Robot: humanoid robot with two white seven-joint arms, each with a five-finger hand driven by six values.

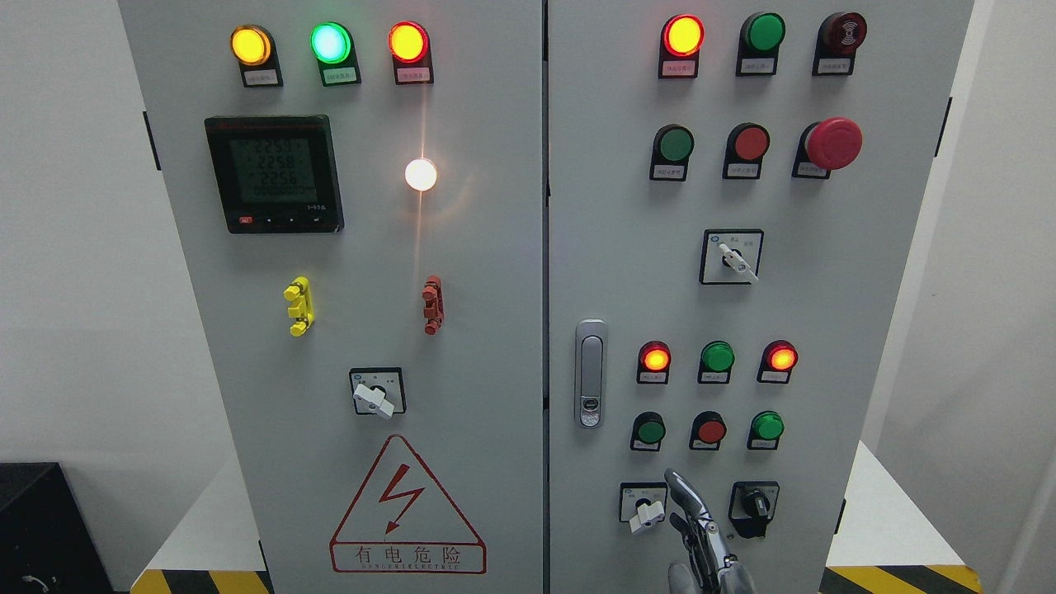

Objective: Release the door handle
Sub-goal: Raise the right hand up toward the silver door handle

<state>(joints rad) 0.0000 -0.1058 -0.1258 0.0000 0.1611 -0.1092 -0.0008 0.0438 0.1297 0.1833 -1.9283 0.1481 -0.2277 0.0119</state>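
The silver door handle (pixel 591 373) lies flush and upright in its housing on the left edge of the grey cabinet's right door (pixel 858 289). My right hand (pixel 701 536) rises from the bottom edge, below and to the right of the handle and well apart from it. Its metal fingers (pixel 681 488) are stretched upward and hold nothing. The hand sits in front of the door between two rotary switches. Both doors look closed. My left arm is out of sight.
A white-knobbed rotary switch (pixel 646 505) and a black one (pixel 754 503) flank the hand. Indicator lamps and push buttons (pixel 711 429) fill the door above it. A black box (pixel 41 528) stands at the lower left, and yellow-black hazard striping (pixel 190 582) marks the base.
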